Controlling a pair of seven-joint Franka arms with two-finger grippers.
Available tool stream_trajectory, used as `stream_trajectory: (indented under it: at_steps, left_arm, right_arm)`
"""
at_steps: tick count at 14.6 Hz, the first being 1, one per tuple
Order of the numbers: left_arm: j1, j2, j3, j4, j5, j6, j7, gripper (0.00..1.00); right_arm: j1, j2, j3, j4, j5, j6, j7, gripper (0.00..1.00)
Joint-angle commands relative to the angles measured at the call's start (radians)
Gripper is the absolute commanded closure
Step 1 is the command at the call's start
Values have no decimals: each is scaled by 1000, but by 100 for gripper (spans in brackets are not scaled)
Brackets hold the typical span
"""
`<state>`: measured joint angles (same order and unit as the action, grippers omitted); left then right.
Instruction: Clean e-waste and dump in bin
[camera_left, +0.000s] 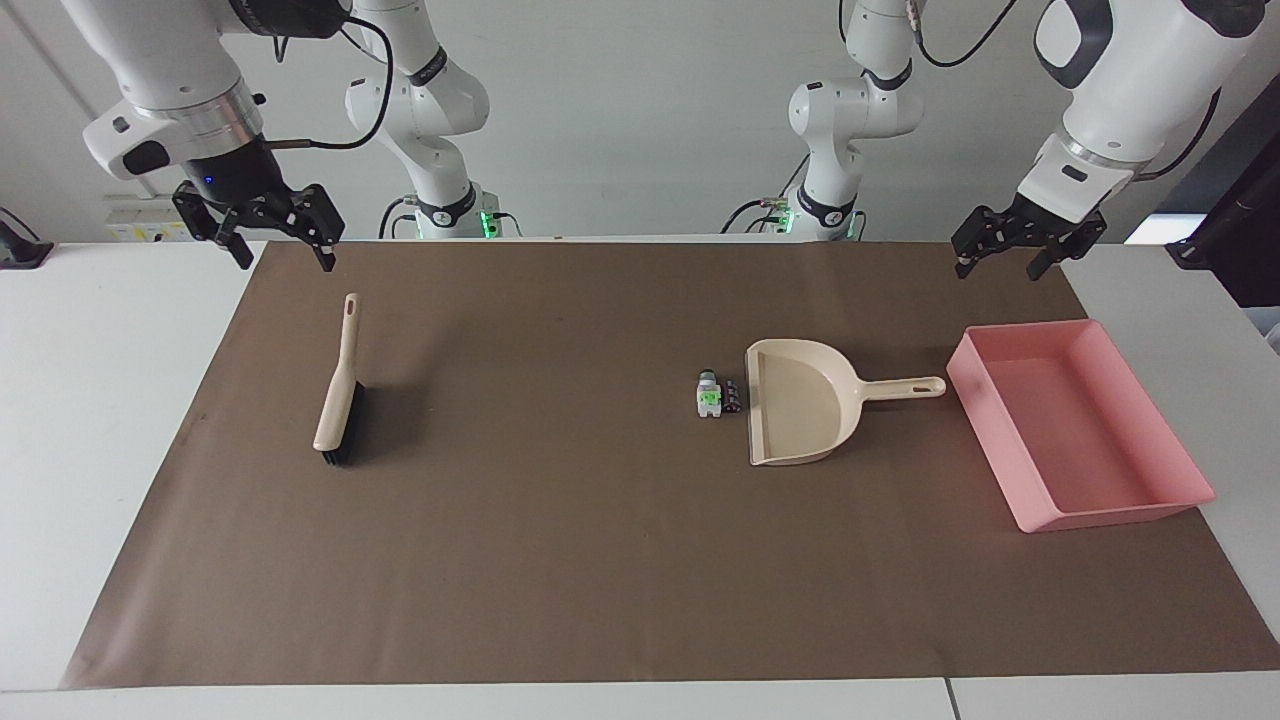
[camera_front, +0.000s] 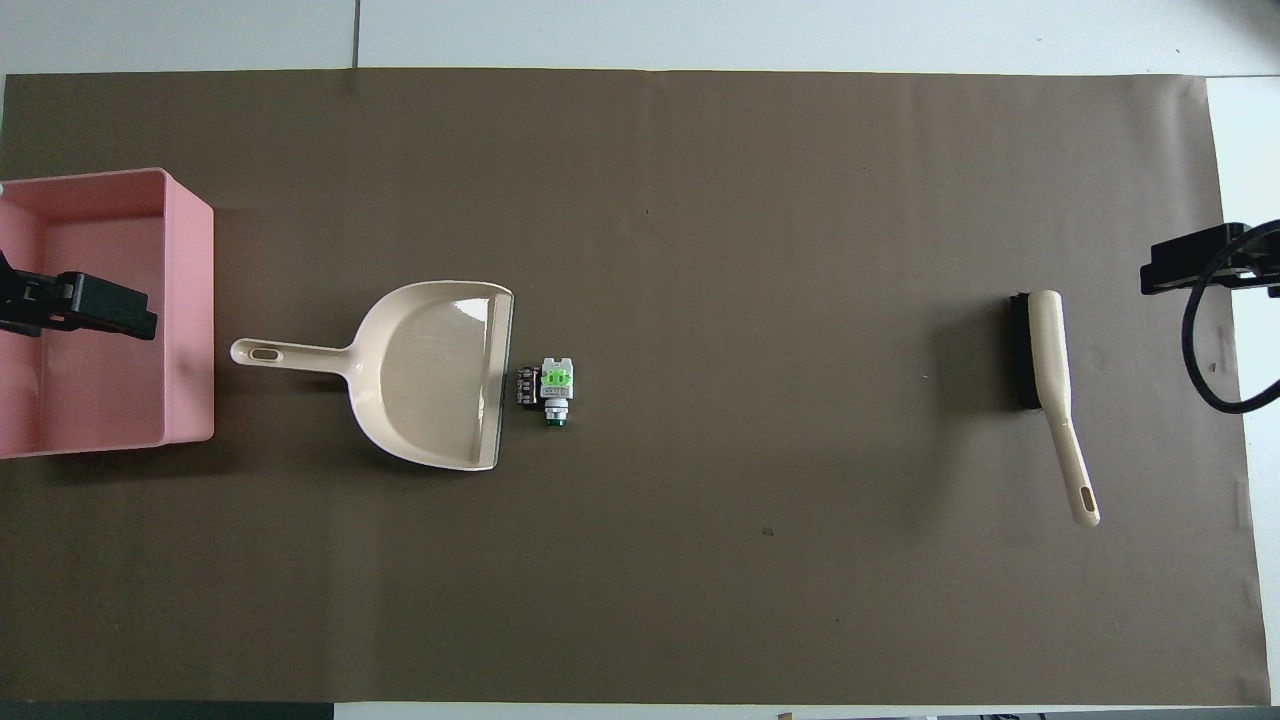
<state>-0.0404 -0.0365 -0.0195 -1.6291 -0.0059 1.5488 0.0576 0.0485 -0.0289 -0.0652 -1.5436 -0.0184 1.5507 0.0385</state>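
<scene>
I see the e-waste (camera_left: 717, 394) lying on the brown mat (camera_left: 560, 560), just beside the dustpan (camera_left: 800, 415) mouth, well apart from both grippers. My left gripper (camera_left: 1010, 257) hangs spread, holding nothing, near the pink bin (camera_left: 1175, 420); my right gripper (camera_left: 283, 250) hangs spread at the mat's edge, clear of the brush (camera_left: 340, 385).

Layout: the e-waste (camera_left: 718, 394) lies just beside the dustpan (camera_left: 797, 403) mouth; the bin (camera_left: 1076, 422) sits toward the left arm's end, the brush (camera_left: 340, 385) toward the right arm's end.
</scene>
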Motion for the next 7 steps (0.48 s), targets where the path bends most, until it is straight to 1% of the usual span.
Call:
stream_trajectory:
  at_steps: [1, 7]
  left_arm:
    - [10, -6, -7, -12, 3, 14, -8, 1]
    - [10, -6, -7, -9, 3, 16, -9, 1]
  right_arm:
    - [-10, -6, -2, -12, 18, 8, -32, 1]
    - [-9, -11, -4, -23, 20, 11, -28, 1]
